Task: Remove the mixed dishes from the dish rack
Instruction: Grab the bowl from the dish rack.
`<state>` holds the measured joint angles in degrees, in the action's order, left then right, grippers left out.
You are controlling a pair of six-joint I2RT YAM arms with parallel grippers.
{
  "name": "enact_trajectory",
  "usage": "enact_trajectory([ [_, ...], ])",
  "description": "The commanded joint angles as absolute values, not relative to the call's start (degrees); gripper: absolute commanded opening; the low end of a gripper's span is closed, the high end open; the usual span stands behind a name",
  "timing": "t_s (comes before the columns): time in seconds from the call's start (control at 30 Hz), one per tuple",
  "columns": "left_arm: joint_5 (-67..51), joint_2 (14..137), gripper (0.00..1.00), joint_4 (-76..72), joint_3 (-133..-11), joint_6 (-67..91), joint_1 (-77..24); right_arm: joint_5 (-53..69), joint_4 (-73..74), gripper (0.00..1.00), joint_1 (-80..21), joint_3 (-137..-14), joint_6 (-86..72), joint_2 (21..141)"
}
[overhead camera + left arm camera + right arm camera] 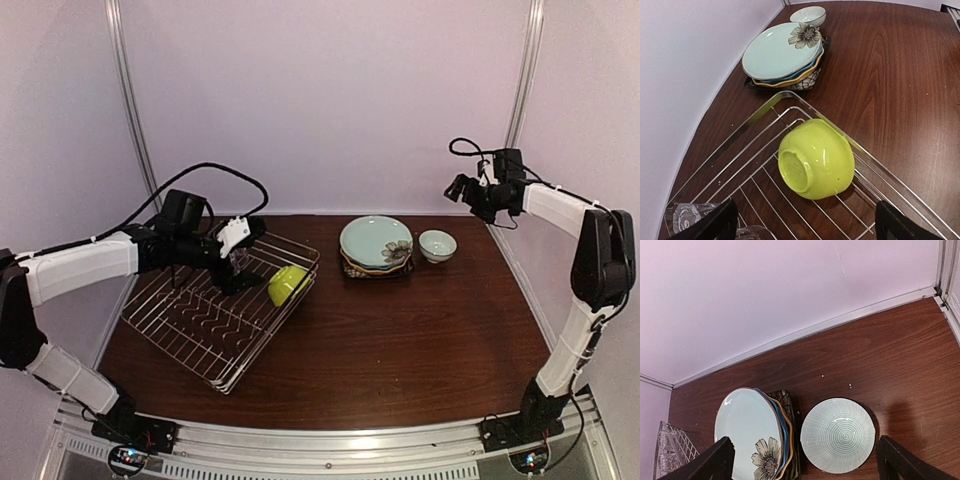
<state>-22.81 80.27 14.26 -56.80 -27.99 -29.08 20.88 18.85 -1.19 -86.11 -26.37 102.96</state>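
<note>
The dish rack (200, 322) sits at the left of the table, also in the left wrist view (765, 107). A lime-green bowl (288, 284) (817, 159) lies tipped on its side at the rack's right corner. Two clear glasses (690, 216) lie in the rack by my left fingers. My left gripper (238, 258) (805, 227) is open and empty, hovering over the rack just short of the bowl. The plates are stacked (375, 243) (747, 430) on the table, teal flower plate on top. The small pale bowl (437, 244) (838, 435) stands beside them. My right gripper (462, 188) (807, 465) is open and empty, high above it.
The back wall runs close behind the plate stack (780, 52) and small bowl (808, 15). A side wall stands close to the rack's left. One clear glass shows at the left edge of the right wrist view (670, 450).
</note>
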Motion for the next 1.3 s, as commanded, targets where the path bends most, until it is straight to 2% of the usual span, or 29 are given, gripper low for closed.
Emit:
enact_trajectory([
  [0.0, -25.9, 83.1, 0.97, 20.0, -61.3, -35.7, -29.0, 22.5, 16.8, 1.0, -0.8, -84.9, -28.1, 100.3],
  [0.43, -17.4, 91.4, 0.97, 22.0, -63.6, -39.1, -33.6, 23.8, 15.1, 1.0, -0.8, -83.9, -29.2, 98.9],
  [1.27, -11.8, 99.6, 0.97, 7.8, -61.8, -38.3, -36.7, 24.9, 13.4, 1.0, -0.8, -82.4, -29.3, 99.3],
])
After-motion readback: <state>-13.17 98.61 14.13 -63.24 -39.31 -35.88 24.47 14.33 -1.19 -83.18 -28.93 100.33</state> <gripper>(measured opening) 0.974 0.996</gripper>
